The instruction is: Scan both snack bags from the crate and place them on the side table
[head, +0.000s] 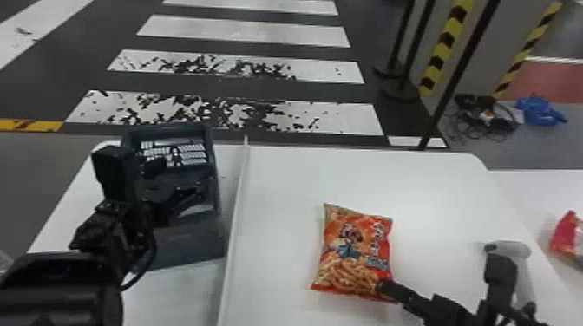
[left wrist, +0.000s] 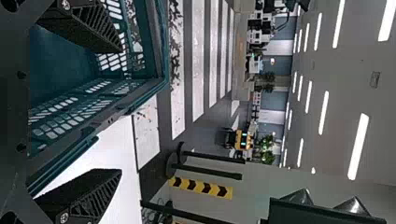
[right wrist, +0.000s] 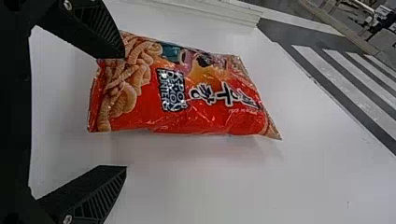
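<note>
Table (head: 282,186) is bearing one orange snack bag (head: 355,255), its long axis running near-to-far, pictured snacks nearest you; one red bag (head: 566,234) is lying on the side table (head: 542,190). Your left gripper (head: 178,181), at one crate (head: 186,245), and right gripper (head: 438,266), at the orange bag's near corner, are holding their fingers apart.

By black two-finger right gripper (head: 438,303), coloured red and orange on pillow-shaped shiny snack bag (head: 358,247), printed with golden curls. By black left gripper (head: 184,197), dark teal on slotted plastic crate (head: 191,245).
</note>
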`<state>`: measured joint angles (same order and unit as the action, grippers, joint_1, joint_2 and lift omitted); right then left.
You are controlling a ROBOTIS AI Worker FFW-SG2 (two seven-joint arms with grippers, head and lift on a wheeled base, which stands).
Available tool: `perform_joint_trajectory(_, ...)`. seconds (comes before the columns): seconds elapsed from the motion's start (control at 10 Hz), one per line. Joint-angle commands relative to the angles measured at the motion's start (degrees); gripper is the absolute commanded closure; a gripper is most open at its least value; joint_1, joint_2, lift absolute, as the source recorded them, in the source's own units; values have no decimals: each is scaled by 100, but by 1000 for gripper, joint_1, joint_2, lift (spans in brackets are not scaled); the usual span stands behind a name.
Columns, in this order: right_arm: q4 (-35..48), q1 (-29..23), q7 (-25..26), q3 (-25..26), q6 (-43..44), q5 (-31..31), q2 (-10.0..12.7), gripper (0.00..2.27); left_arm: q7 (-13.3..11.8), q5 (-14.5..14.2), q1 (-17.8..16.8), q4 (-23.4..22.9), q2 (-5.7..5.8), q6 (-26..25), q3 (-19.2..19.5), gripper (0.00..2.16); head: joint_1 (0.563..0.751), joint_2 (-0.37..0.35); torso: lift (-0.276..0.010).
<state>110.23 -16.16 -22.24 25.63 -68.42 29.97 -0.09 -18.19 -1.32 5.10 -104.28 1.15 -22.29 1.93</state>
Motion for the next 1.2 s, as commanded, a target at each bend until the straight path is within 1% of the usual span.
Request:
perform_joint_trajectory(0.0, -80, 95, 0, -93, -80, -9, 14, 70, 0, -9, 0, 30, 8, 0, 0, 83, 695, -72, -98)
perform_joint_trajectory(0.1, -212, 192, 0, -120, -168, -18, 14, 97, 0, 0, 0, 57, 17, 0, 0, 83, 695, -64, -98)
perform_joint_trajectory(0.2, -318, 262, -79, -120, -203, -18, 14, 265, 0, -9, 9, 66, 34, 0, 0, 83, 695, -55, -98)
perform_joint_trajectory(0.3, -361, 315, -114, -111, -203, -18, 14, 579, 0, -9, 9, 66, 52, 0, 0, 83, 695, -52, -98)
perform_joint_trajectory(0.4, -441, 394, -158, -102, -203, -18, 14, 1247, 9, -9, 9, 74, 60, 0, 9, 83, 695, -45, -98)
perform_joint_trajectory(0.5, -502, 456, -149, -111, -203, -88, 14, 2030, 9, -9, 18, 83, 60, 0, 0, 83, 695, -41, -98)
perform_joint_trajectory(0.6, -502, 447, -149, -128, -133, -202, 14, 2243, 9, -18, 26, 83, 60, 0, 0, 83, 695, -40, -98)
perform_joint_trajectory(0.9, -564, 456, -325, 21, 8, -167, 14, 2243, 18, -53, 44, 127, 78, 18, 9, 83, 695, -47, -98)
perform_joint_trajectory(1.1, -326, 473, -360, 65, 60, -237, 14, 2243, 18, -62, 44, 118, 87, 18, 9, 83, 695, -57, -98)
